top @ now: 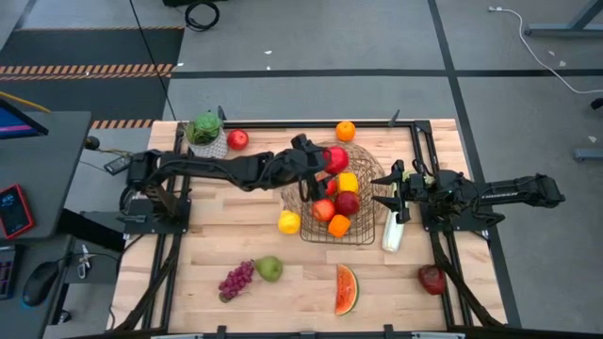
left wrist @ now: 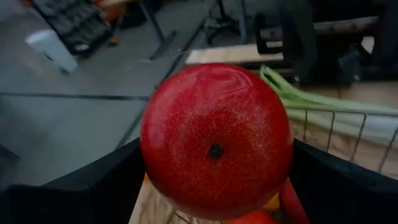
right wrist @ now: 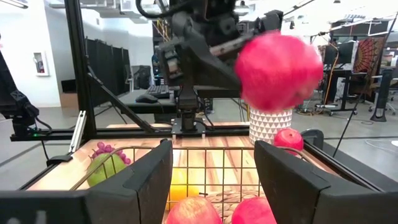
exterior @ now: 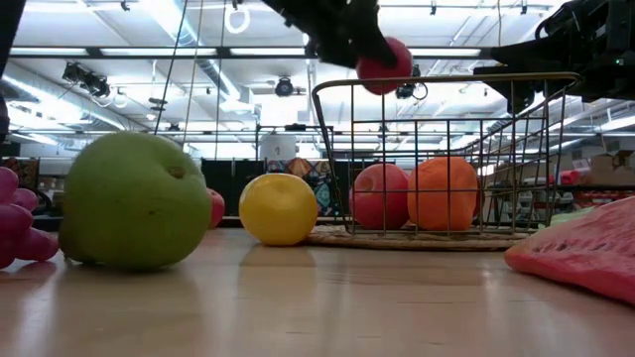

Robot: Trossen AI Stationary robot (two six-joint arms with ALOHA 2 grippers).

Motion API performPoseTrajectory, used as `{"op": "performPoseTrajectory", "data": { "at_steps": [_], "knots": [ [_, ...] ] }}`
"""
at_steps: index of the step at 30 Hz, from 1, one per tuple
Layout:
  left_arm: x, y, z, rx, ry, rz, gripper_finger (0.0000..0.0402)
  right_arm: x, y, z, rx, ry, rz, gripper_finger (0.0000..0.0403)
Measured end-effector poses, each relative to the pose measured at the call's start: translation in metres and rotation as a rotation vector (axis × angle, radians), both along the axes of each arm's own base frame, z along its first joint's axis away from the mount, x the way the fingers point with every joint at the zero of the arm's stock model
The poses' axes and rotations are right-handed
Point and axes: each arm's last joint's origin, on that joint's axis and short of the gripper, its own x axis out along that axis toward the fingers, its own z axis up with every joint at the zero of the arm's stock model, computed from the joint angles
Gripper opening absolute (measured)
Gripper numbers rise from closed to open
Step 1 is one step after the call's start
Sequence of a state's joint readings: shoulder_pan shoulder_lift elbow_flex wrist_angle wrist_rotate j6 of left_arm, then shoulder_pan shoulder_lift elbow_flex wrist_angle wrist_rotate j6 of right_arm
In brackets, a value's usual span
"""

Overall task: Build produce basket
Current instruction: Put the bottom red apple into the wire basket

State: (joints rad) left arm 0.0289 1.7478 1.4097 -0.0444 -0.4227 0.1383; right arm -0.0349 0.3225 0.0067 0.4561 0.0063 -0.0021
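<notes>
Left gripper (top: 325, 160) clamped on red apple (top: 335, 159), hovering above wire basket (top: 372, 169), inside far-left rim. Drop point straight below, onto fruit pile. Right gripper (top: 393, 195) part open at basket's right rim, beside celery stalk (top: 393, 231).

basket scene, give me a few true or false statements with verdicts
1. The left gripper holds a red apple above the basket. True.
2. The watermelon slice already lies in the basket. False: it lies on the table, nearer the front edge.
3. The right gripper holds an orange. False: its fingers are part open at the basket's right rim, and no orange is between them.
4. The green pear lies beside the purple grapes on the table. True.
5. The basket is empty. False: apples and oranges already sit in it.
6. The celery stalk lies outside the basket, to its right. True.
</notes>
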Motion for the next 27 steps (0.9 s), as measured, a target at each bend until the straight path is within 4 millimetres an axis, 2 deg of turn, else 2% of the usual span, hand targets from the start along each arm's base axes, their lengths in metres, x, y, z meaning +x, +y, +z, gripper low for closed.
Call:
{"op": "performPoseTrajectory", "data": {
  "at_steps": [9,13,19,22,27],
  "knots": [
    [0.001,0.011,-0.01,-0.027,0.065,-0.058,0.0358,0.0,0.0,0.0,0.0,0.001,0.0,0.0231],
    [-0.006,0.01,-0.022,0.034,0.245,-0.098,0.0367,0.0,0.0,0.0,0.0,0.0,0.0,0.0231],
    [-0.014,0.008,-0.028,0.015,0.356,-0.094,0.0395,0.0,0.0,0.0,0.0,0.001,0.0,0.0231],
    [-0.022,0.001,-0.021,0.008,0.372,-0.087,0.0395,0.0,0.0,0.0,0.0,0.001,0.0,0.0231],
    [-0.041,-0.022,-0.004,0.065,0.315,-0.007,0.0395,0.0,0.0,0.0,0.0,0.001,0.0,0.0231]
  ]
}}
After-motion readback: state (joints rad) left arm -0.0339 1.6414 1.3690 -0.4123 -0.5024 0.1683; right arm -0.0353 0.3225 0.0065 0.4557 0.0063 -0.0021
